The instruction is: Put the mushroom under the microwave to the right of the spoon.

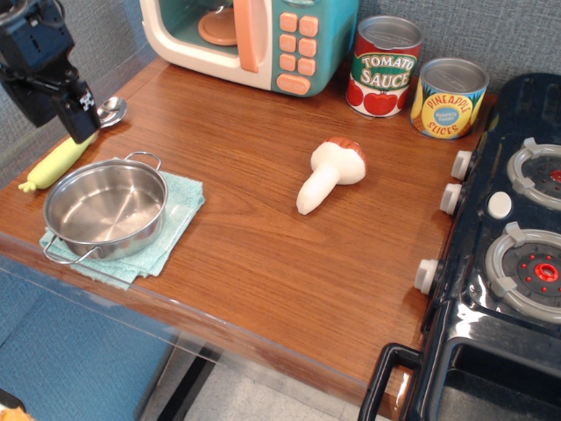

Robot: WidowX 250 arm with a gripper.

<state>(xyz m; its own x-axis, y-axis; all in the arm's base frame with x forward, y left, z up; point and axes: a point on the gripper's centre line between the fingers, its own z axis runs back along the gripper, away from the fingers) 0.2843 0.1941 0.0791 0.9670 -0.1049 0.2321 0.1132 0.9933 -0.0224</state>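
Observation:
The mushroom (pixel 331 174) lies on its side in the middle of the wooden counter, with its reddish-brown cap pointing toward the back. The microwave (pixel 294 39) stands at the back of the counter. The spoon (pixel 54 163) lies at the left edge, with its metal bowl toward the back. My black gripper (pixel 68 112) hangs at the far left, above the spoon. It covers part of the spoon's handle and is far from the mushroom. It holds nothing that I can see, and I cannot make out how its jaws stand.
A steel pot (pixel 105 209) sits on a teal cloth (pixel 181 203) at the front left. A tomato sauce can (pixel 384 67) and a pineapple can (pixel 448 98) stand to the right of the microwave. A black toy stove (pixel 513 254) borders the counter's right side.

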